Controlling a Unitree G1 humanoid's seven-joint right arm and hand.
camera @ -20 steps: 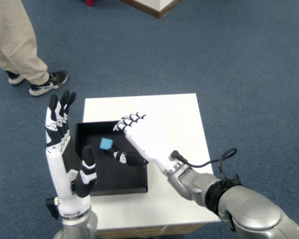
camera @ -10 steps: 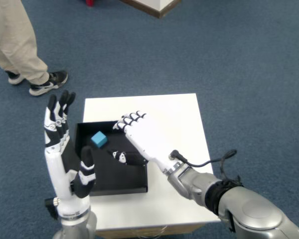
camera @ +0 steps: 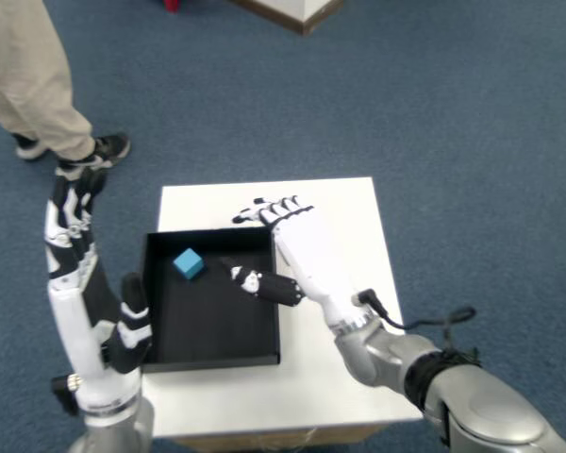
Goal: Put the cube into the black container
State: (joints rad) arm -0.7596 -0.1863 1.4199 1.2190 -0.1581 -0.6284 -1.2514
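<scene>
The right hand [camera: 297,247], white with black fingertips, holds nothing. Its fingers [camera: 269,209] are stretched out and slightly apart, and they point to the left. The thumb [camera: 255,281] reaches to the left, over the right part of the black container. The palm is above the right wall of the container and the white top beside it. From the wrist a black cable [camera: 424,321] goes to the grey metal forearm [camera: 453,396] at the lower right.

The small light blue cube [camera: 189,263] lies inside the shallow black square container [camera: 160,311], in its far left part, near the left wall. It rests on the floor of the container, and the thumb is near it but does not touch it. The rest of the container floor is bare.

The container sits on the left half of the white square surface [camera: 349,217], and its near edge is close to the front edge of the surface.

The left hand [camera: 85,283], also white and black, is raised upright at the left side of the container, with the fingers pointing up and the palm turned to the container. It holds nothing.

Around the surface there is blue carpet floor [camera: 453,123]. At the upper left a person stands in beige trousers [camera: 24,75] and dark sneakers [camera: 99,151], well apart from the surface.
</scene>
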